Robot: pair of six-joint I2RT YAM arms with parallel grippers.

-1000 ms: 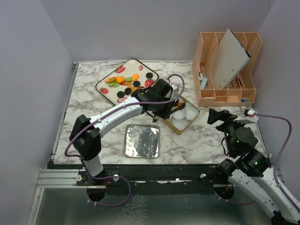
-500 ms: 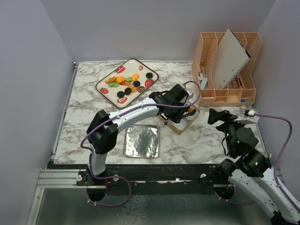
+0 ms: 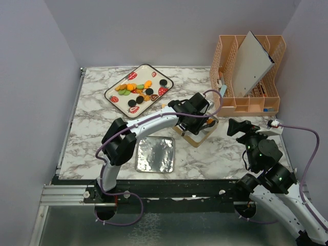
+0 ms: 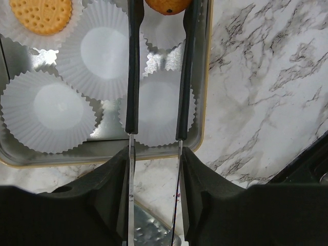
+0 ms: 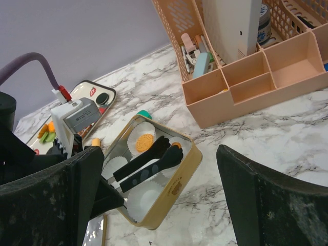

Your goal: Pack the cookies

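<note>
Several cookies (image 3: 136,92) lie on the strawberry-print tray (image 3: 114,104) at the back left. My left gripper (image 3: 197,110) (image 4: 154,154) is shut on black-tipped tongs (image 4: 133,77) (image 5: 148,161). The tongs pinch an orange cookie (image 4: 165,5) (image 5: 176,145) over a white paper cup in the gold tin (image 3: 199,138) (image 4: 203,102) (image 5: 174,189). Another orange cookie (image 4: 41,15) (image 5: 143,142) lies in a cup at the tin's far side. My right gripper (image 3: 241,125) (image 5: 161,200) is open and empty, right of the tin.
The tin's shiny lid (image 3: 155,154) lies flat near the front middle. A peach desk organizer (image 3: 248,77) (image 5: 246,77) with a white board stands at the back right. Several white pleated cups (image 4: 48,105) fill the tin.
My left arm has swung right, carrying the tongs and the orange cookie from the tin's left side to over its right part. The right arm has not moved.
</note>
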